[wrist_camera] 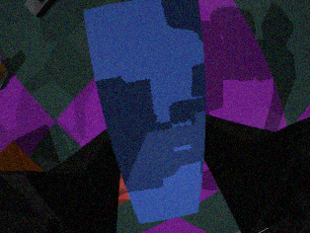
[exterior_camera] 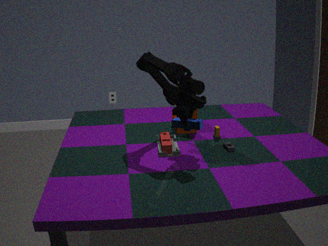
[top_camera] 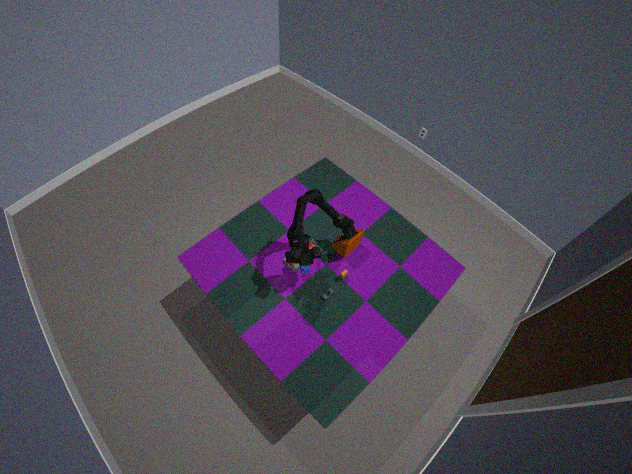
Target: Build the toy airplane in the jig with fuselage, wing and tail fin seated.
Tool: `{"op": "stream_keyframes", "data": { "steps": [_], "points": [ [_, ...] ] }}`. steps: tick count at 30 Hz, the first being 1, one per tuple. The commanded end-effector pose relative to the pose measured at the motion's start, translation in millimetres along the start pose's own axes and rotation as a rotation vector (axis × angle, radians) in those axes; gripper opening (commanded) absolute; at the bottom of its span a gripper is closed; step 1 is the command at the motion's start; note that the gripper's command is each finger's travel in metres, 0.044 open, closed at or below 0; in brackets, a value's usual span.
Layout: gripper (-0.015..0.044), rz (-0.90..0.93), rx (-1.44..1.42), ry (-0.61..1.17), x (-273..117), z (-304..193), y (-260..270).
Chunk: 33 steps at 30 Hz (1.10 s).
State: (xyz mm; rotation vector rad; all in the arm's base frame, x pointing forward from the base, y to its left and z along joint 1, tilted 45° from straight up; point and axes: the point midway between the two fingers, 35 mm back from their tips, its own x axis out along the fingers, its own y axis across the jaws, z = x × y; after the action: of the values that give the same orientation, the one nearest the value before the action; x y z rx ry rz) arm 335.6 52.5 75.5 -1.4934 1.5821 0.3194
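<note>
The red fuselage (top_camera: pixel 311 245) (exterior_camera: pixel 166 145) lies lengthwise in the light grey cradle (top_camera: pixel 292 264) (exterior_camera: pixel 174 154) and looks flat; slots show on its top in the exterior view. My gripper (exterior_camera: pixel 187 124) (wrist_camera: pixel 154 125) is shut on the blue wing (top_camera: pixel 304 269) (exterior_camera: pixel 196 125) (wrist_camera: pixel 133 49), held above the table, behind and right of the fuselage in the exterior view. The wing's tab is hidden. The arm partly covers the fuselage and cradle in the top view. The yellow tail fin (top_camera: pixel 344 273) (exterior_camera: pixel 216 131) stands upright in a small dark holder, apart from the cradle.
A small grey holder (top_camera: pixel 327 294) (exterior_camera: pixel 229 146) (wrist_camera: pixel 38 7) sits near the tail fin. The orange arm base (top_camera: pixel 348 243) (exterior_camera: pixel 185 131) stands behind the wing in the exterior view. The table (top_camera: pixel 285 339) (exterior_camera: pixel 90 196) has a purple and dark green check.
</note>
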Motion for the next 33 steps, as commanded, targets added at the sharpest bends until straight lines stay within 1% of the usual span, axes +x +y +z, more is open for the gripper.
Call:
{"op": "stream_keyframes", "data": {
  "steps": [1,29,33],
  "points": [
    [0.0000,-0.006,-0.080,0.007,3.0,-15.5,-3.1],
    [0.0000,-0.007,-0.509,0.048,17.8,-99.1,-11.1],
    [0.0105,-0.007,-0.509,0.048,17.9,-99.1,-11.1]
  ]
}}
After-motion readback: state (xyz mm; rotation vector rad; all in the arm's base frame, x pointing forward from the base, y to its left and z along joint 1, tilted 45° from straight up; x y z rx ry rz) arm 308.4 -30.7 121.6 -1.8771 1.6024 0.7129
